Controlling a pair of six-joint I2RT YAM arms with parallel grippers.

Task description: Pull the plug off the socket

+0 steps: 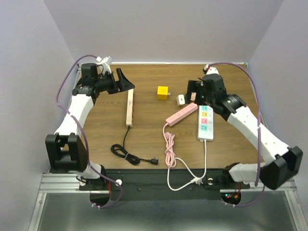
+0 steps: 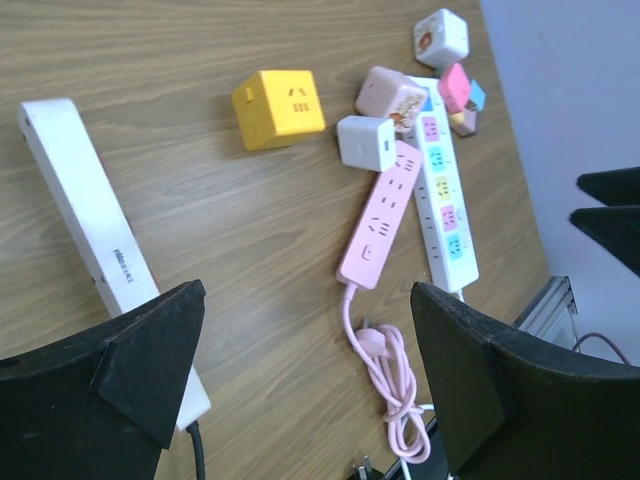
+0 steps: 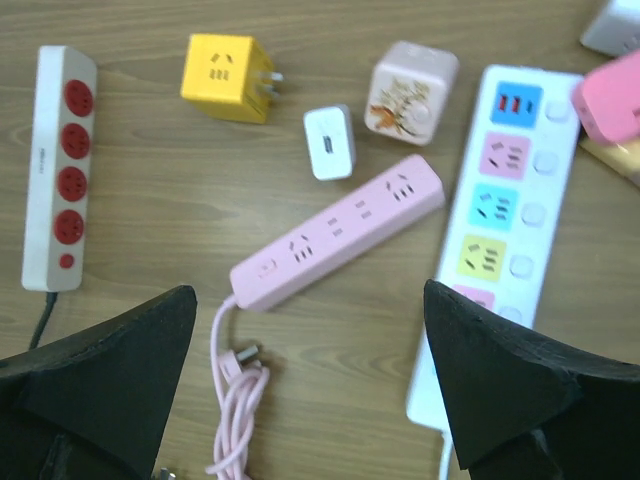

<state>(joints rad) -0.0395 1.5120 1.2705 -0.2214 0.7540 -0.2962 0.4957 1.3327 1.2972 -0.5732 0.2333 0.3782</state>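
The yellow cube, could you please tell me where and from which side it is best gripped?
Probably from above, closing on the yellow cube across the two flat faces beside the pronged one: it sits apart from its neighbours, prongs pointing sideways toward the floral cube.

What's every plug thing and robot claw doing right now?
left gripper: open, empty.
right gripper: open, empty.
yellow cube plug: unplugged, loose on table.
small white charger: unplugged, loose.
flowered cube: loose on table.
pink power strip: sockets empty, cord bundled.
red-socket strip: sockets empty.
colourful white strip: visible sockets empty.
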